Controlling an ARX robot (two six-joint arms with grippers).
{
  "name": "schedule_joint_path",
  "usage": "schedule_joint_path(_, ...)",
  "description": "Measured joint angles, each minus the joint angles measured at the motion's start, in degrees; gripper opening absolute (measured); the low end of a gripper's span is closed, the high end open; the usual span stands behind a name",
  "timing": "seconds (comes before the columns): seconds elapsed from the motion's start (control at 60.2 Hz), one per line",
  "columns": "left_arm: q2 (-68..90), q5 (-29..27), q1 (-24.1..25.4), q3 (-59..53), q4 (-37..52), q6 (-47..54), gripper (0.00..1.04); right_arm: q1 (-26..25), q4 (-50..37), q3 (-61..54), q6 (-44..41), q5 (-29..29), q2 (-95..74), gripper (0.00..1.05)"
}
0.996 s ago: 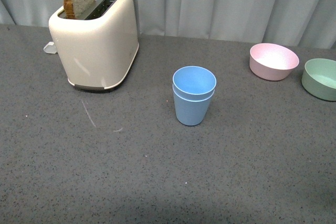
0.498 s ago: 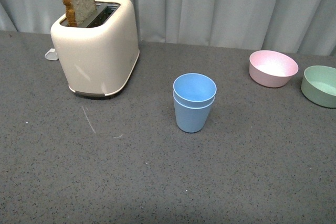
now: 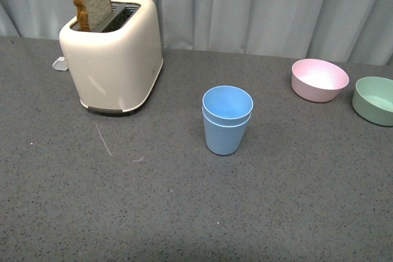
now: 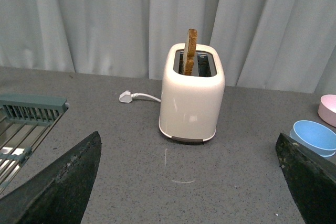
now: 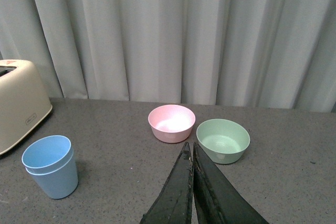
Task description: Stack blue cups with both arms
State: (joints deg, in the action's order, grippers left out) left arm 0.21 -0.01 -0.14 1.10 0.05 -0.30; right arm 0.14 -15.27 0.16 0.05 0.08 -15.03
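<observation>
The two blue cups (image 3: 226,119) stand upright on the grey table, one nested inside the other, at the middle of the front view. They also show in the left wrist view (image 4: 314,138) and the right wrist view (image 5: 50,166). Neither arm shows in the front view. My left gripper (image 4: 189,182) is open and empty, its fingers (image 4: 63,182) wide apart, well back from the cups. My right gripper (image 5: 191,153) is shut and empty, its tips pressed together, apart from the cups.
A cream toaster (image 3: 113,50) with a slice of bread (image 3: 92,1) stands at the back left, its plug (image 4: 126,96) behind it. A pink bowl (image 3: 319,80) and a green bowl (image 3: 374,100) sit at the right. A grey rack (image 4: 26,124) lies beside the left arm.
Between one second and half a second ago the whole front view shifted slightly downward. Since then nothing has visibly moved.
</observation>
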Motion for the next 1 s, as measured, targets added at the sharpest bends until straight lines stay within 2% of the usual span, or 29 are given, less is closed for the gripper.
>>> schedule_joint_path(0.349,0.0,0.0,0.0,0.0,0.0,0.0,0.98,0.0,5.1,0.0,0.0,0.0,5.1,0.01)
schedule_joint_path(0.465,0.0,0.0,0.0,0.0,0.0,0.0,0.98,0.0,14.8,0.0,0.0,-0.2,13.0,0.01)
schedule_joint_path(0.664,0.0,0.0,0.0,0.0,0.0,0.0,0.98,0.0,15.2,0.0,0.0,-0.2,14.8,0.01)
schedule_joint_path(0.996,0.0,0.0,0.0,0.0,0.0,0.0,0.98,0.0,15.2,0.0,0.0,-0.2,14.8,0.6)
